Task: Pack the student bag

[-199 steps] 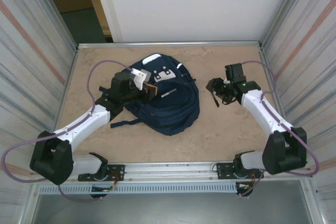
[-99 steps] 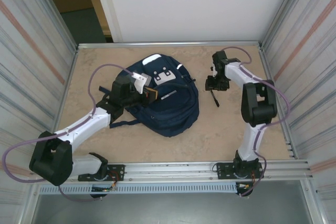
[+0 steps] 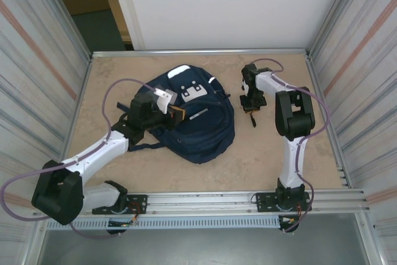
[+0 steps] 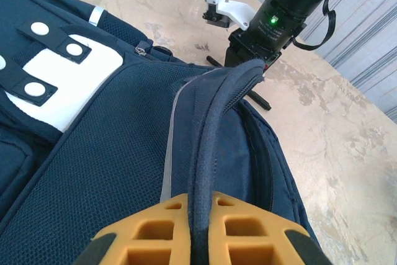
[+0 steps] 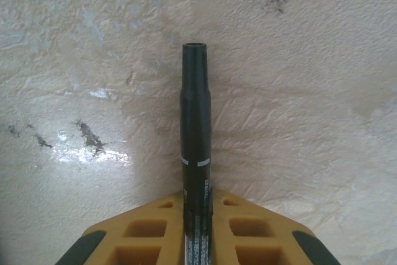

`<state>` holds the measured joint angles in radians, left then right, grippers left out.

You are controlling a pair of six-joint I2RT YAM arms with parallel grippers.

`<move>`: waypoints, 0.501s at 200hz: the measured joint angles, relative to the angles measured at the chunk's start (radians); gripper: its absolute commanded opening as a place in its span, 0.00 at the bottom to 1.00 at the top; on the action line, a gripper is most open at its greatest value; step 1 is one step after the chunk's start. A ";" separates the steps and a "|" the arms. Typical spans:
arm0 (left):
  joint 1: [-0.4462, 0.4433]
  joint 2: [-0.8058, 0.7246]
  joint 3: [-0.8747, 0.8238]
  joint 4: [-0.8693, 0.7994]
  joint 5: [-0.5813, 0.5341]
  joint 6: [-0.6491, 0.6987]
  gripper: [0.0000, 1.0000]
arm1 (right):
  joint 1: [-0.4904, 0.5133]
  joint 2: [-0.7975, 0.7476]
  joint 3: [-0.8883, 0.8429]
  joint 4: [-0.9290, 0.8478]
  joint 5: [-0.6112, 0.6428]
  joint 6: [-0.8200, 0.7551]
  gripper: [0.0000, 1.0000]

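Left pincer clamped on raised zipper fold of student bag; bag lay left of centre on table. Farther back, right pincer closed on black marker, right of bag.

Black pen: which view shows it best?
Right wrist: the black pen sits large between the fingers of the right hand. Top external shows a thin dark sliver; left wrist, a short end below that hand.
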<state>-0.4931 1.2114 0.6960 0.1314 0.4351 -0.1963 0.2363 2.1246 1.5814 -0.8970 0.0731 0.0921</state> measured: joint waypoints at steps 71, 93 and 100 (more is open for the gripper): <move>0.000 -0.002 0.009 -0.025 0.016 -0.011 0.06 | 0.051 -0.268 -0.151 0.095 0.000 0.020 0.08; 0.000 -0.008 0.030 -0.055 0.022 -0.012 0.06 | 0.090 -0.486 -0.191 0.188 -0.022 0.018 0.08; 0.002 -0.011 0.035 -0.062 0.029 -0.014 0.05 | 0.103 -0.557 -0.204 0.224 -0.033 0.012 0.09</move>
<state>-0.4915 1.2003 0.7307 0.0692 0.4637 -0.2108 0.3393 1.5677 1.3777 -0.6735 0.0402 0.1043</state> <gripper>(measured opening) 0.095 0.088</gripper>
